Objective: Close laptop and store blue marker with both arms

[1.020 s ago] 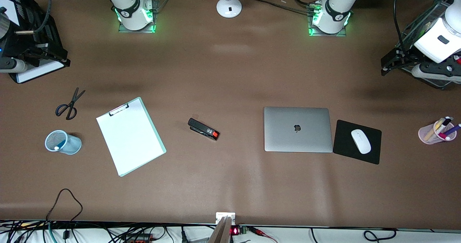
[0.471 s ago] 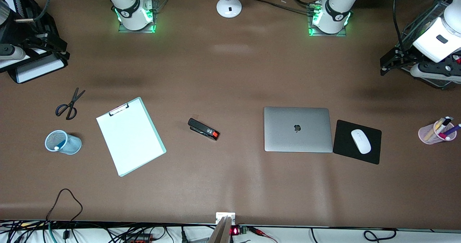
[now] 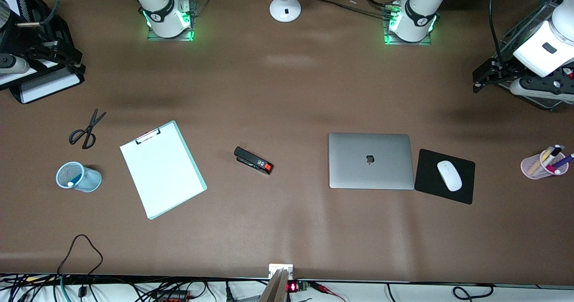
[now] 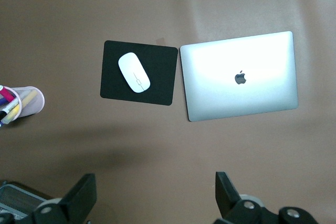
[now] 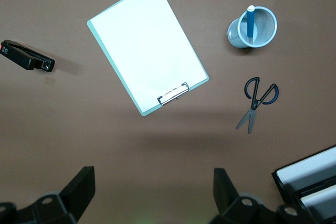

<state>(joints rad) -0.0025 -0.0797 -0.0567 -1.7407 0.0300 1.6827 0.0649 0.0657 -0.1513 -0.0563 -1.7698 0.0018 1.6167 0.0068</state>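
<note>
Inside mesh cup point(image 5: 252, 28): blue marker point(image 5: 251, 22).

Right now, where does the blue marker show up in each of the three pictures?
Front view: the blue marker stands in the blue mesh cup at the right arm's end of the table, nearer the camera than the scissors.
Left wrist view: not in it.
Right wrist view: the marker stands in the same cup.
Shared landmark: the scissors, beside the cup in both views.
</note>
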